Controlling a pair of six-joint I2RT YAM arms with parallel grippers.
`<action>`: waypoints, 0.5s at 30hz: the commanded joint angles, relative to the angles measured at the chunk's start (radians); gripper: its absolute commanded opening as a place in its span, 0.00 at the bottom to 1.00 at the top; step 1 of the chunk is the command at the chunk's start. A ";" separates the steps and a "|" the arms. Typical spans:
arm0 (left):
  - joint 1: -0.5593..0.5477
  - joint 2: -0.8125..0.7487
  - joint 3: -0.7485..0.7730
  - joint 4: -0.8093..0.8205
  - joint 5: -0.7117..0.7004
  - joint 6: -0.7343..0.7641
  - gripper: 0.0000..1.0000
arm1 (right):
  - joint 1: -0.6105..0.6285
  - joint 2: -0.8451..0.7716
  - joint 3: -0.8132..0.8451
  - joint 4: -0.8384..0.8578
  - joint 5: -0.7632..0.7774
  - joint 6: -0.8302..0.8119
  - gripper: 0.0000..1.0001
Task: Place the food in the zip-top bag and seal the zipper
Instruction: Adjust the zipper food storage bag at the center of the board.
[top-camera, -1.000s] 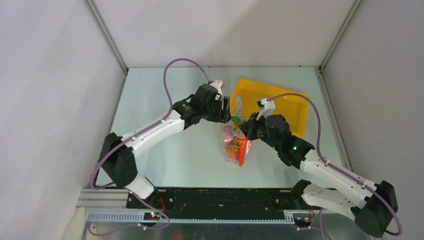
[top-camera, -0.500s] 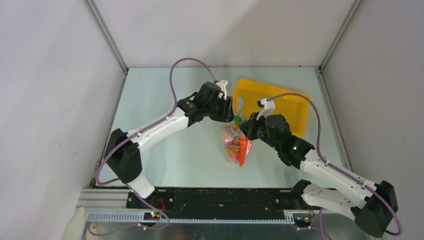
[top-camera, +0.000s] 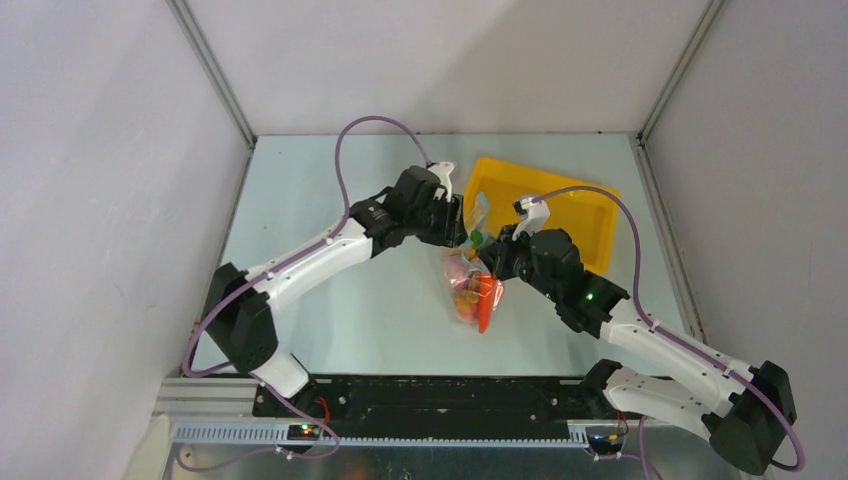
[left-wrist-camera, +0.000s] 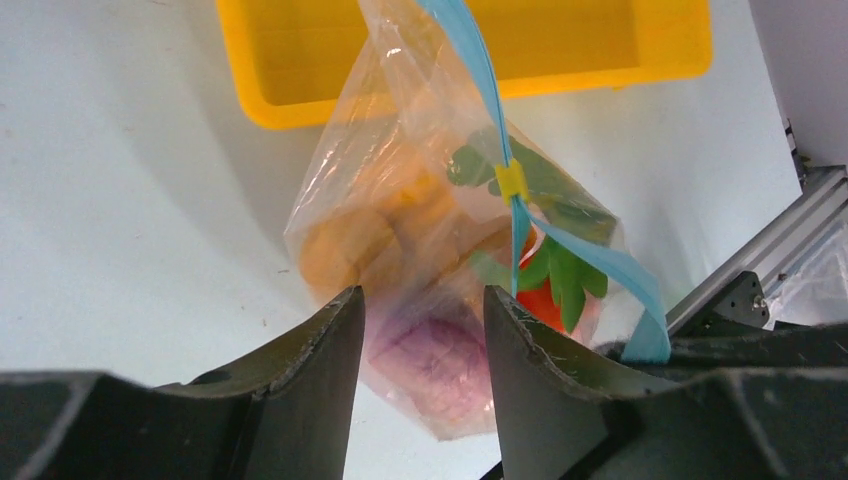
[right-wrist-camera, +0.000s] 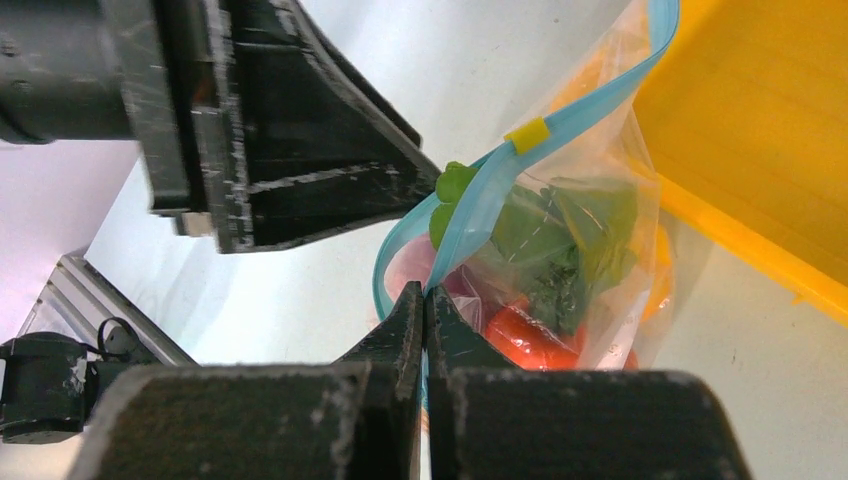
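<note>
The clear zip-top bag (top-camera: 466, 285) hangs just left of the yellow tray, with the food inside it. In the left wrist view I see amber pieces (left-wrist-camera: 385, 225), a purple-pink onion (left-wrist-camera: 437, 362) and the carrot's green leaf (left-wrist-camera: 562, 272). The red-orange carrot (right-wrist-camera: 525, 335) shows in the right wrist view. The teal zipper (left-wrist-camera: 480, 80) has a yellow slider (left-wrist-camera: 510, 181) midway along it. My right gripper (right-wrist-camera: 425, 295) is shut on the zipper (right-wrist-camera: 590, 100) at the bag's near end. My left gripper (left-wrist-camera: 425, 295) is open, with the bag just beyond its fingertips.
The yellow rectangular tray (top-camera: 580, 205) stands at the back right, right behind the bag, and looks empty. The two grippers (top-camera: 462, 232) (top-camera: 487, 262) are close together over the bag. Grey walls enclose the table.
My left gripper moved a little right, toward the bag, then held. The right gripper and the bag have barely moved.
</note>
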 joint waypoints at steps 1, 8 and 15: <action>-0.005 -0.131 -0.022 -0.016 -0.050 0.000 0.53 | 0.002 -0.019 0.005 0.027 0.007 -0.013 0.00; -0.011 -0.172 -0.068 0.024 0.013 -0.023 0.54 | 0.009 -0.020 0.005 0.025 0.005 -0.013 0.00; -0.045 -0.080 -0.010 -0.008 -0.003 -0.004 0.52 | 0.015 -0.025 0.005 0.029 0.008 -0.013 0.00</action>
